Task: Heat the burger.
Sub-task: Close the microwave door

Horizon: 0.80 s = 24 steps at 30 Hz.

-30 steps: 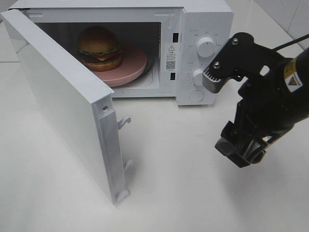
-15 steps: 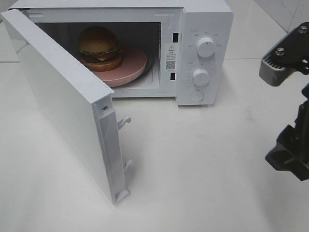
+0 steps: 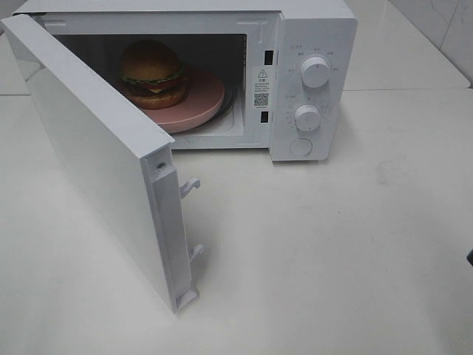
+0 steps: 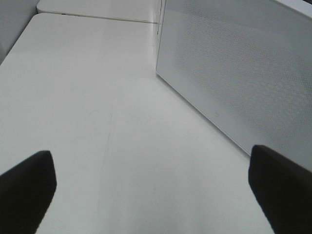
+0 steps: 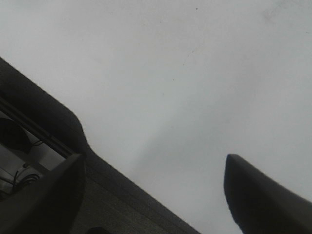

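White desk (image 3: 332, 244), one microwave (image 3: 318, 29) on it, door (image 3: 96, 155) swung fully out on its hinge side.

Item 1, burger (image 3: 151, 72): golden bun, dark patty, green layer. It sits on a pink plate (image 3: 203, 100) inside the cavity, toward the hinge-side edge of the plate. Loading appears done.

Item 2, left pincer (image 4: 151, 161): released, fingers spread wide, nothing between them. It sits low over the desk, with the door's dotted outer panel (image 4: 234, 73) near and ahead of it.

Item 3, right pincer (image 5: 155, 165): released and grasping nothing, with bare desk, the desk's edge and dark floor below it.

Step in hand, as judged: shut the door. This is best done with a flat push on the outer panel near its free edge, following the hinge arc until the two latch hooks seat. The pincer should stay clear of the gap, and the push should be gentle enough not to shift the oven. The upper knob (image 3: 315, 72) and lower knob (image 3: 307, 117) come afterwards.

Position of the burger: on the far side of the door panel from the left pincer, not in its wrist view and well apart. It is also well apart from the right pincer, which hangs over the desk and its edge. Only a sliver of the right pincer can be made out in the high view.
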Motion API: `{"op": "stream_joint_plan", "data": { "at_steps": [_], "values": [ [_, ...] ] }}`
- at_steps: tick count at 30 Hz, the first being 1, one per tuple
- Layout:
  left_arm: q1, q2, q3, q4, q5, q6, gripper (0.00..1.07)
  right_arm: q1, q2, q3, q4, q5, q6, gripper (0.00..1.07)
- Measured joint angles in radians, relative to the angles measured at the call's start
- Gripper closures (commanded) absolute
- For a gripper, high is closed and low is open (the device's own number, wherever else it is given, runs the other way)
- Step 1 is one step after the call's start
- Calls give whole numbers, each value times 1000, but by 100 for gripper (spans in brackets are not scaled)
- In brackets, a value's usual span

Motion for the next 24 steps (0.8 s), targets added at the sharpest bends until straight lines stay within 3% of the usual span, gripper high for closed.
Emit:
{"op": "stream_joint_plan", "data": {
  "at_steps": [8, 11, 12, 14, 16, 19, 24],
  "values": [
    [0, 0, 0, 0, 0, 0, 6, -20, -136, 113, 1, 12, 37, 32],
    [0, 0, 0, 0, 0, 0, 6, -89, -170, 150, 0, 13, 52, 32],
    [0, 0, 0, 0, 0, 0, 6, -151, -203, 169, 0, 13, 53, 32],
    [0, 0, 0, 0, 0, 0, 6, -174, -221, 174, 0, 13, 53, 32],
    [0, 0, 0, 0, 0, 0, 6, -277, -300, 186, 28, 8, 54, 32],
    [0, 0, 0, 0, 0, 0, 6, -298, -317, 186, 37, 7, 55, 32],
    [0, 0, 0, 0, 0, 0, 6, -465, -460, 186, 96, 6, 52, 32]
  ]
}}
